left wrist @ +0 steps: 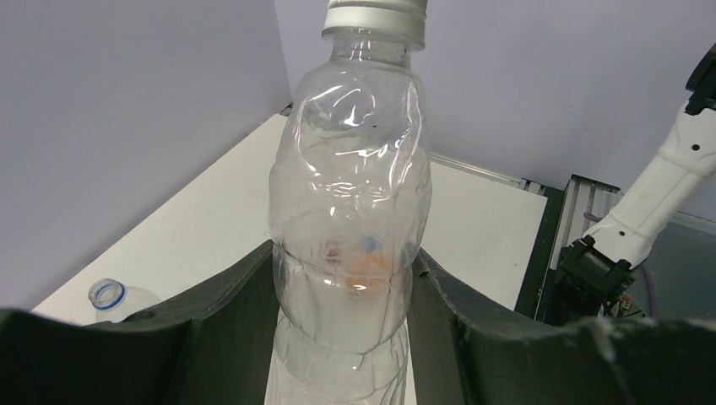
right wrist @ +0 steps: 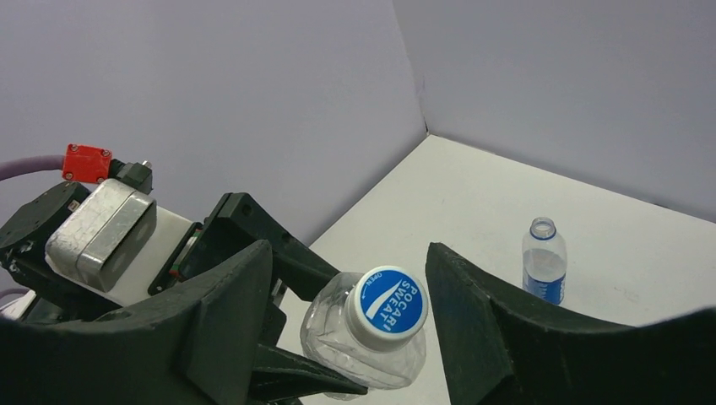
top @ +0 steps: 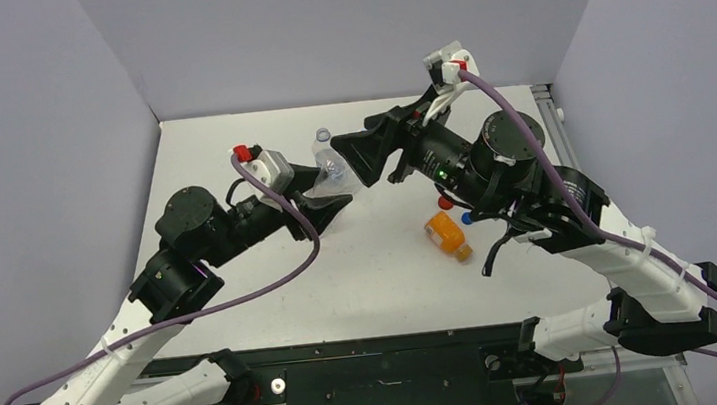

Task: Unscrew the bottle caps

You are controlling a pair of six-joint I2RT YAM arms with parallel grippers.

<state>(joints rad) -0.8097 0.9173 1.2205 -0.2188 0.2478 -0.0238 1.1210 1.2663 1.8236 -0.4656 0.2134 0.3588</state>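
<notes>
On my left wrist view the clear bottle (left wrist: 350, 194) has its cap (left wrist: 376, 17) cropped by the top edge; overhead, my right arm (top: 497, 168) half covers a red cap (top: 446, 201) and a blue cap (top: 465, 218)

White table (top: 382, 270), orange bottle (top: 446, 234) on its side, uncapped blue-labelled bottle (right wrist: 545, 260) upright.

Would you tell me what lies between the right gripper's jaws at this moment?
The right wrist view shows the blue-and-white cap of the bottle between the open jaws of the right gripper; the left gripper holds that bottle.
</notes>
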